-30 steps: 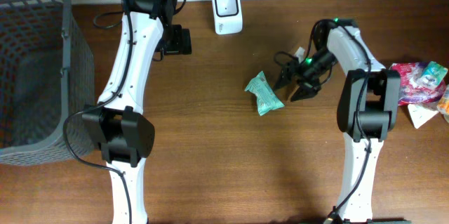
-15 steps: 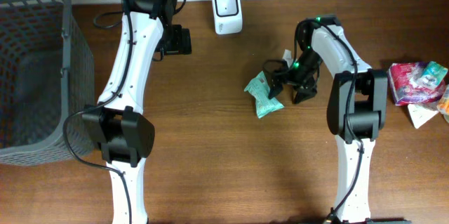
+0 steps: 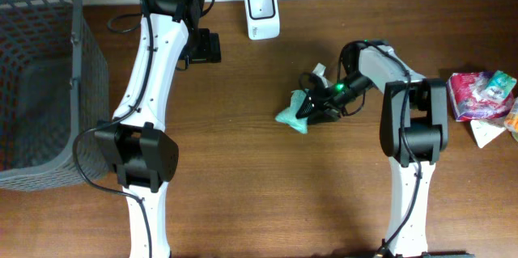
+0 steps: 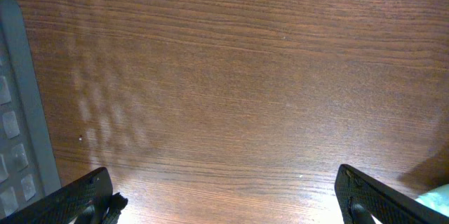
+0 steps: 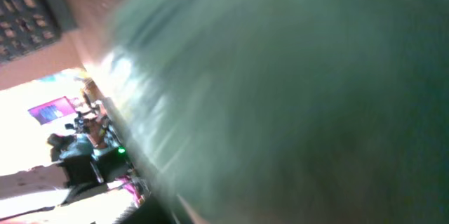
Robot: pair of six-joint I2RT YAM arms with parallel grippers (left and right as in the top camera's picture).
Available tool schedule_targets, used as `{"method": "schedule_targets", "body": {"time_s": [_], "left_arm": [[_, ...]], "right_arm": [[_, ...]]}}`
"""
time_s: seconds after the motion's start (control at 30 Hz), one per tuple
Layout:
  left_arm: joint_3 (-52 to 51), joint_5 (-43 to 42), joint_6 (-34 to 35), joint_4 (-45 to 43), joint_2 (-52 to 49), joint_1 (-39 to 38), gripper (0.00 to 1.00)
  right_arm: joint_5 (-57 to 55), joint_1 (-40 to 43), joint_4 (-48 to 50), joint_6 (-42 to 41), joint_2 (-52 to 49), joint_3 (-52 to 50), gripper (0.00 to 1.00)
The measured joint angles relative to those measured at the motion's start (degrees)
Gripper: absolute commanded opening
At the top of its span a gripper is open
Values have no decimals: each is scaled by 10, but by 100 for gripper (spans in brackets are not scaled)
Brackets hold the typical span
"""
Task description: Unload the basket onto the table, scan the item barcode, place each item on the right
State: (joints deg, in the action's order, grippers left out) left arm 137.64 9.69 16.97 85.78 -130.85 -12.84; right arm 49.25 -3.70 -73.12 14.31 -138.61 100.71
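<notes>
The item is a teal-green snack packet (image 3: 290, 116) lying mid-table, tilted, with its right end between the fingers of my right gripper (image 3: 310, 106). That gripper reaches in from the right and is closing on the packet. A blurred green surface, the packet (image 5: 280, 83), fills the right wrist view and hides the fingers. The white barcode scanner (image 3: 262, 13) stands at the back edge, up and left of the packet. My left gripper (image 3: 205, 48) hangs open left of the scanner; in its wrist view the left gripper (image 4: 224, 203) has only bare wood between its fingertips.
A grey mesh basket (image 3: 40, 80) stands at the far left, its wall (image 4: 14, 126) showing in the left wrist view. A pile of colourful packets (image 3: 486, 96) lies at the right edge. A black cable runs near the left arm's base.
My right gripper has swung left onto the green packet and is closing on it. The packet has shifted slightly left and tipped up. The left arm has not moved.
</notes>
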Motion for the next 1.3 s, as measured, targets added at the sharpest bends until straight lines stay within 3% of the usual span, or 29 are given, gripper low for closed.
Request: {"method": "schedule_targets", "body": {"time_s": [0.03,0.3,0.5,0.57,0.77,0.93,1.0,1.03,1.1,1.13,1.17,1.3], "left_arm": [[0,0,0,0,0,0,99],[0,0,0,0,0,0,99],[0,0,0,0,0,0,99],[0,0,0,0,0,0,99],[0,0,0,0,0,0,99],[0,0,0,0,0,-2,99],[0,0,0,0,0,-2,99],[0,0,0,0,0,-2,99],[0,0,0,0,0,-2,99],[0,0,0,0,0,-3,99],[0,0,0,0,0,-3,99],[0,0,0,0,0,-3,99]], "right_arm": [[2,-2,0,-7,-1,-5,4],[-9,-2,-32,-25,-5,32,4],[-183,-13,-156,-14,-8,158,4],[-250,-24,-180,-21,-8,173,17],[-272,-26,-194,-84,-8,175,21],[-264,-30,-204,-108,-8,185,52],[-282,-41,-210,-139,-5,222,52],[-288,-49,-210,-156,-3,236,52],[-294,-65,-195,-188,7,254,41],[-297,-78,-176,-205,14,259,25],[-299,-92,-152,-224,19,260,16],[-311,-154,-60,-309,21,261,4]]}}
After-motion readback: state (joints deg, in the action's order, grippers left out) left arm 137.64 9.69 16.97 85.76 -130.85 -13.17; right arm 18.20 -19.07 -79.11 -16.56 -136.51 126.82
